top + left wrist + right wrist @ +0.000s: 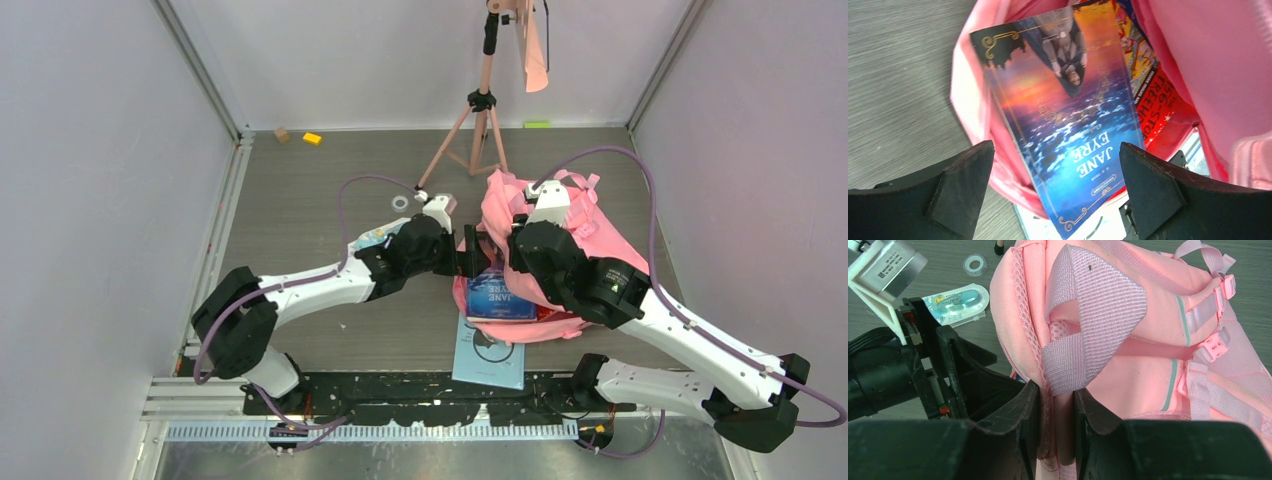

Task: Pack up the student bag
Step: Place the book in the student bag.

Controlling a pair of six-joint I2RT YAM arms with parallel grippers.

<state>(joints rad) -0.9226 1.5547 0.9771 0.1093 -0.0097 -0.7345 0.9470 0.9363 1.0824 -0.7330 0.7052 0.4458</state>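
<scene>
Student bag: the pink student bag [590, 240] is seen lying right of centre on the counter [330, 190], mouth turned toward the arm bases.
Left pincer: the left pincer [1058, 192] is spread wide at the bag mouth, nothing gripped; the Jane Eyre book [1063, 115] lies between the fingers, untouched.
Right pincer: the right pincer [1057, 412] is pinched narrow on the bag's padded edge beside a webbing strap [1088, 325].
Edges: the book's near end pokes out past the pink rim; a red book [1153, 85] is tucked alongside it.
Open room: bare counter is left on the left side and behind; a tripod [480, 110] stands near the bag's far end.
Hidden: the bag's interior is mostly covered by the arms from above; a pale booklet [488, 355] is partly tucked under the bag.
Small items: a tape ring [974, 264] and a blister pack [955, 302] sit by the left arm.
</scene>
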